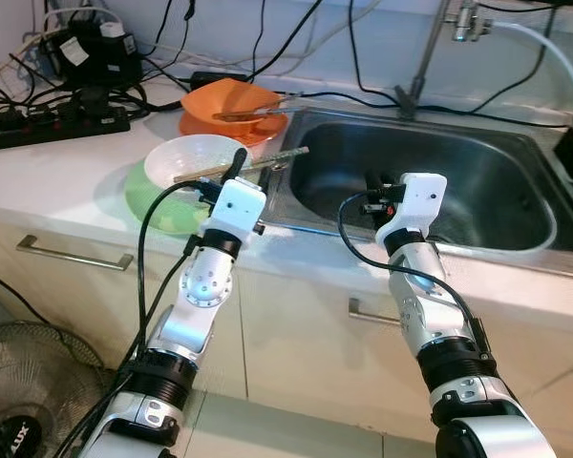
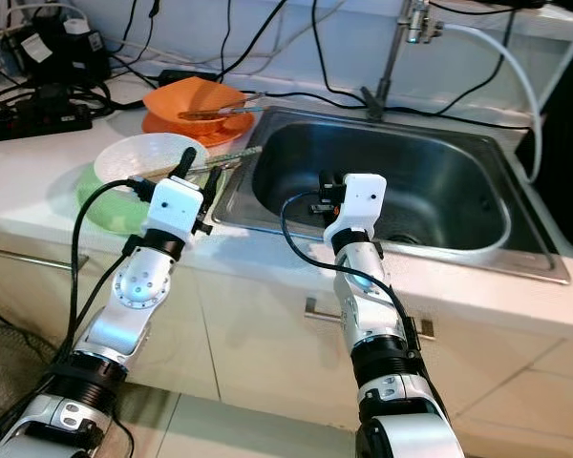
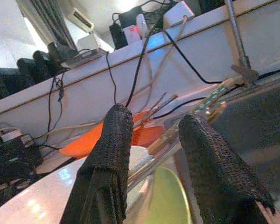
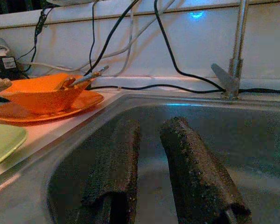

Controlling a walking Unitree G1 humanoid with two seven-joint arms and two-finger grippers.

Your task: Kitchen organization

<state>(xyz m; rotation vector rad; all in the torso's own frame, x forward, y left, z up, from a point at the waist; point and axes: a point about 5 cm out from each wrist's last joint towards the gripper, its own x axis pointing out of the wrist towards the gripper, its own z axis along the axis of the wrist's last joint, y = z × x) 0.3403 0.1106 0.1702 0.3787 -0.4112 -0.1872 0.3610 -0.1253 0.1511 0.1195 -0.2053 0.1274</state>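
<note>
Chopsticks [image 1: 239, 166] lie across white bowl [image 1: 191, 160] on green plate [image 1: 158, 202]; another pair in orange bowl [image 1: 231, 101]. Left gripper [image 3: 151, 161] parted, empty, near them. Right gripper [image 4: 147, 163] slightly apart, empty, over sink [image 1: 501, 205]; its wrist cam shows faucet base [image 4: 226, 79].

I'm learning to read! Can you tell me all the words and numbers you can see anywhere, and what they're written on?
White letters on the fan's hub: "AUX".
White label on the black adapter: too small to read.
No other words or numbers can be read.
</note>
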